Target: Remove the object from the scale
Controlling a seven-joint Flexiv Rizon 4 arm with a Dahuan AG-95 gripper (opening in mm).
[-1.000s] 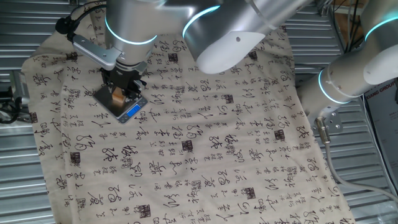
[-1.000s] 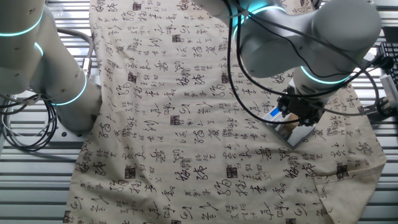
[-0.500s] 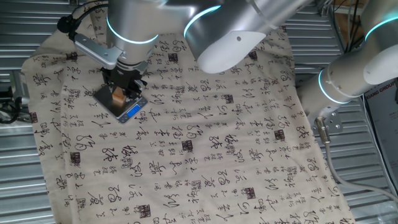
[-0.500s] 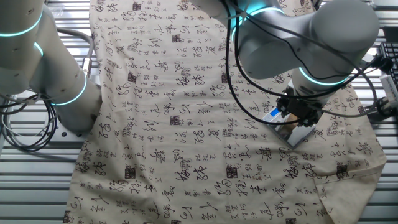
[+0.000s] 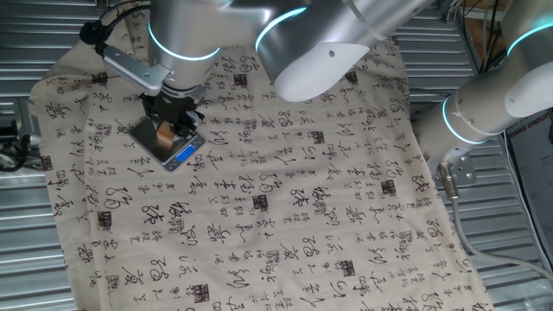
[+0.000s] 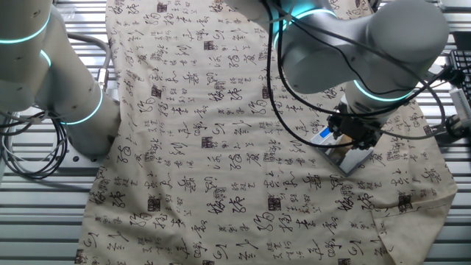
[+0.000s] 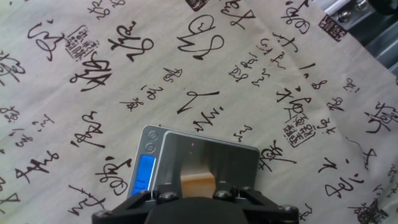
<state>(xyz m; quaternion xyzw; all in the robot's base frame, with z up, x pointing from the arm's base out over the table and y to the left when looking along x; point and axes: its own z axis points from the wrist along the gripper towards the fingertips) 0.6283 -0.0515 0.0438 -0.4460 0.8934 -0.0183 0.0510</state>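
Gripper (image 5: 167,130) sits low over the scale (image 5: 169,149), far-left part of the cloth (image 5: 285,199) in one fixed view. The object (image 5: 162,133), small tan cube, shows between the dark fingers, resting on the scale's grey plate. Fingers stand either side of the cube, very close; whether they actually press it I can't tell, contact pts hidden by the hand body.

Other fixed view: gripper (image 6: 352,138) at right side of cloth (image 6: 221,147), scale (image 6: 352,156) poking out beneath w/ its blue display toward the left and grey plate toward the near-right. Cube mostly hidden there by the hand.

Hand view: scale (image 7: 200,163) lies flat on cloth (image 7: 217,68), blue-lit display strip at its left end, two small round buttons above it. Cube (image 7: 198,185) on the near part of the plate, approx centred left-right, its near edge cut off by the black gripper housing at the bottom edge. Fingertips not visible in this view.

Cloth is beige w/ black calligraphy print, draped over a ribbed metal table (image 5: 26,233). A second arm's silver links w/ cyan rings stand off the cloth's edge
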